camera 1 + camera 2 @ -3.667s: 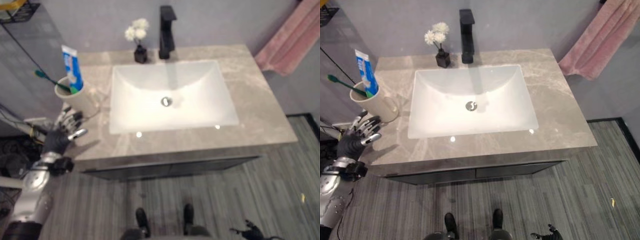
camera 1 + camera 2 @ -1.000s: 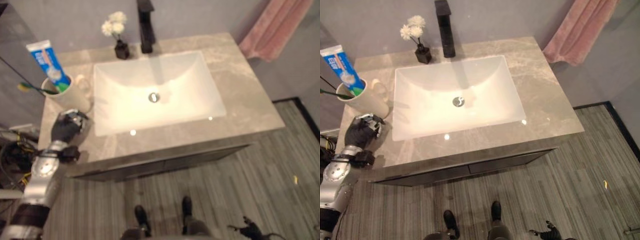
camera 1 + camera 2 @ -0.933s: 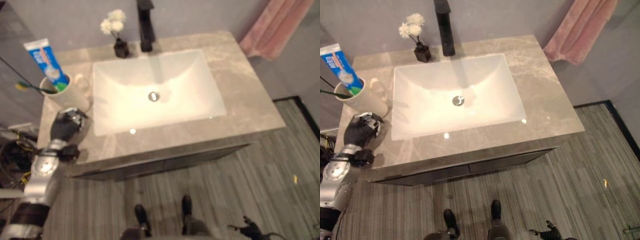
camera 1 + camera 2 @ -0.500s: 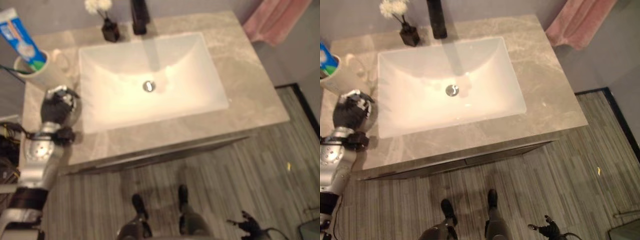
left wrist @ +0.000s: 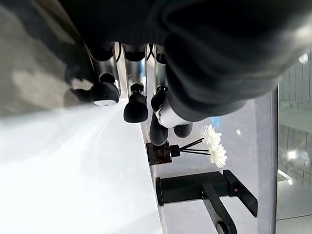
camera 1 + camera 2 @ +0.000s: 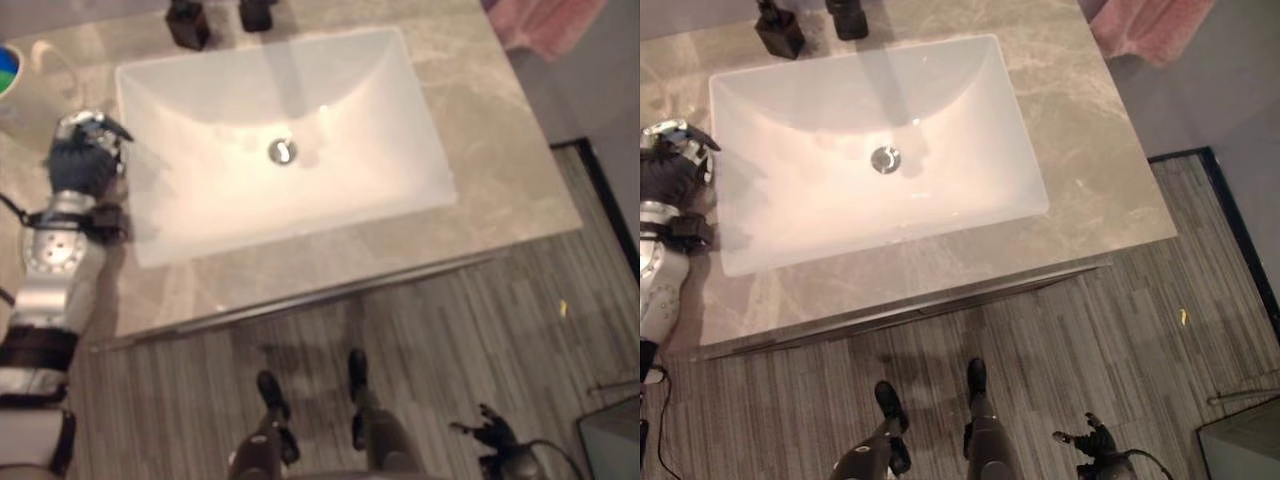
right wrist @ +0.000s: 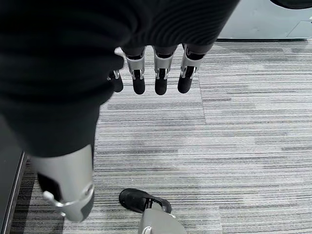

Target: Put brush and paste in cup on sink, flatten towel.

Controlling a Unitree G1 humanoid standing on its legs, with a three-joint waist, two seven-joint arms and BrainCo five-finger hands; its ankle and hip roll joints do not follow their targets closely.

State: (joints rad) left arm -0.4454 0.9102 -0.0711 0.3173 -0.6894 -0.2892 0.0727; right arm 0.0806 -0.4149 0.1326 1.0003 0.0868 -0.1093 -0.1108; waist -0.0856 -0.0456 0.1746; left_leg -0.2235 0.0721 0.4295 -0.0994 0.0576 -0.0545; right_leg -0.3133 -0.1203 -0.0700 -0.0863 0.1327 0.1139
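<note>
In the left eye view, the cup (image 6: 18,85) stands at the far left corner of the grey stone counter (image 6: 480,130), partly cut by the picture's edge, with a bit of green and blue, the ends of the brush and paste, showing at its mouth. The left hand (image 6: 82,160) is over the counter just near of the cup, at the left rim of the white sink (image 6: 280,150), its fingers curled in and holding nothing. The drain (image 6: 282,151) sits in the middle of the basin. At the far edge of the counter stand a small dark vase (image 6: 187,27) and, to its right, the base of a black tap (image 6: 256,13). A pink towel (image 6: 545,22) hangs at the far right, beyond the counter's corner. The striped grey floor (image 6: 450,340) lies on the near side.

In the right eye view, the left hand (image 6: 670,165) shows at the left edge beside the sink (image 6: 880,150), and the towel (image 6: 1150,25) shows at the far right corner.

In the left wrist view, the left hand's dark-tipped fingers (image 5: 135,108) are bent inward with nothing between them, above the white basin (image 5: 63,175). Past them stand the vase (image 5: 160,152) with white flowers (image 5: 213,145) and the black tap (image 5: 204,192).

In the right wrist view, the right hand (image 7: 155,68) hangs over the floor (image 7: 243,136), fingers loose and slightly bent, holding nothing.
</note>
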